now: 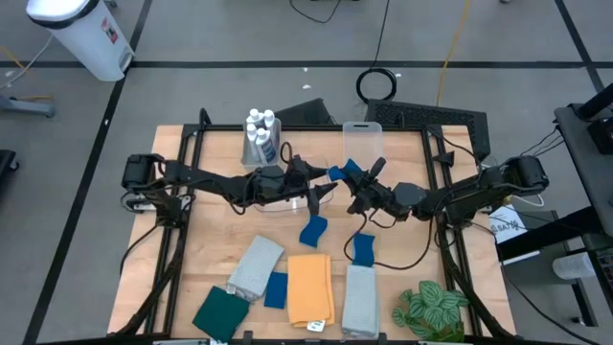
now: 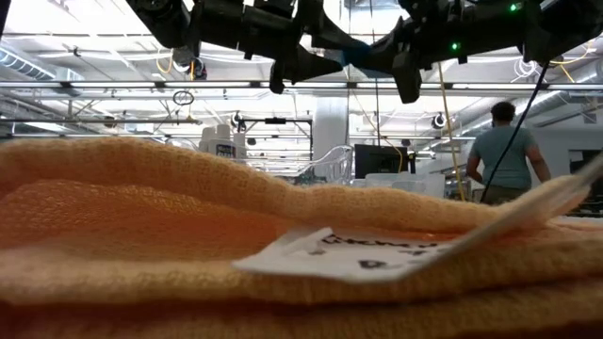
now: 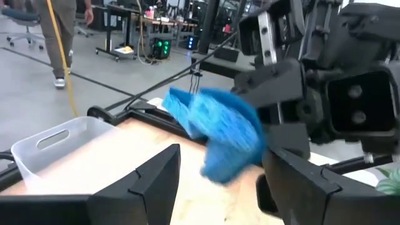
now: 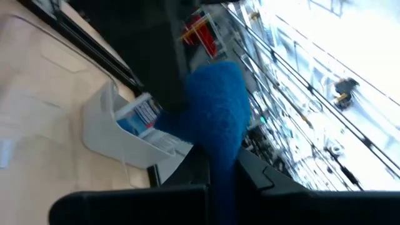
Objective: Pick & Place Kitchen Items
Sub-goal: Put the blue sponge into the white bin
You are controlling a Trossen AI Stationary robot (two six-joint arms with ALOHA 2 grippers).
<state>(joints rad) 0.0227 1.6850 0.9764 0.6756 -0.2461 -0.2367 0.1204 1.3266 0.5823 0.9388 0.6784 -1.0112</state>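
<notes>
My right gripper (image 1: 354, 182) is shut on a small wavy blue sponge (image 1: 342, 172), held in the air over the table's middle; the sponge also shows in the right wrist view (image 4: 215, 115). My left gripper (image 1: 321, 184) is open and faces that sponge (image 3: 219, 131) from the table's left, its two fingers apart and short of it. Two more blue sponges (image 1: 313, 230) (image 1: 363, 249) lie flat on the table. Small white bottles (image 1: 261, 126) stand in a bin at the back. Folded cloths lie along the near edge. My right gripper pinches one end of the blue sponge (image 4: 220, 156) between its two fingers, coming level from the table's right. The rest of the sponge sticks out past the fingertips toward my left gripper. It is lifted clear of the table.
A clear bin (image 1: 362, 144) stands at the back middle and another (image 1: 287, 199) lies under my left gripper. Grey (image 1: 257, 265), orange (image 1: 309, 286), grey (image 1: 361, 299), blue (image 1: 276, 289) and dark green (image 1: 221, 311) cloths lie near the front. A leafy plant (image 1: 431, 309) stands front right.
</notes>
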